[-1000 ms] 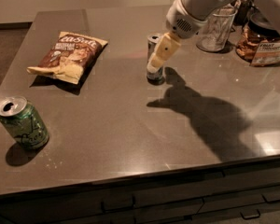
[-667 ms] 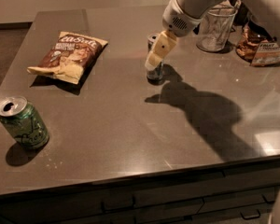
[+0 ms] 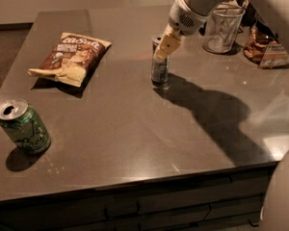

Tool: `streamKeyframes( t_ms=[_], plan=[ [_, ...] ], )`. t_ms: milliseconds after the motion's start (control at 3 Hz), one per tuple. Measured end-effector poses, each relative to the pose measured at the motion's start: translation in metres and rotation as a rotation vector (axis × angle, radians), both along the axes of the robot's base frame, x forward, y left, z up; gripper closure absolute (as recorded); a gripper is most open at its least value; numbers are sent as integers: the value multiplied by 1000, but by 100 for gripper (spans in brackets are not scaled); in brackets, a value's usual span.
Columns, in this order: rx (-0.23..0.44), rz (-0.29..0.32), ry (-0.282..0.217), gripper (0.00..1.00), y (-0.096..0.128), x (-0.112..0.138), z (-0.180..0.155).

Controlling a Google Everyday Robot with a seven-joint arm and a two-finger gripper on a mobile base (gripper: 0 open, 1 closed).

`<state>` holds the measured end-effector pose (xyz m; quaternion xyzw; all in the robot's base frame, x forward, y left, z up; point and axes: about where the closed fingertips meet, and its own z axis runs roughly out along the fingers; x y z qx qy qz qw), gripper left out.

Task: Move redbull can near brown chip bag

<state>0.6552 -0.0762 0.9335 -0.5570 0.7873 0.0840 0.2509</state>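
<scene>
The redbull can [image 3: 159, 69], slim and silver-grey, stands upright on the grey table [image 3: 135, 129] at the middle back. My gripper [image 3: 163, 46] comes down from the upper right and closes around the can's top; one pale yellow finger [image 3: 166, 44] lies across its upper front. The brown chip bag [image 3: 71, 57] lies flat at the back left, about a bag's width to the left of the can.
A green soda can [image 3: 25, 126] stands near the front left edge. A clear glass cup [image 3: 222, 29] and orange-brown snack packets [image 3: 266, 47] sit at the back right. The arm's shadow falls across the table's right half.
The gripper has shifted slightly left and settled at the top of the can. The can stands in nearly the same spot.
</scene>
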Motion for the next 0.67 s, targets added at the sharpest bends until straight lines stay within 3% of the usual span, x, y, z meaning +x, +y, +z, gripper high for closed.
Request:
streamKeyframes(
  t_ms=[333,667],
  plan=[
    [17,47,3,64,15,-5,10],
    [34,109,-1,88,45,-8,21]
  ],
)
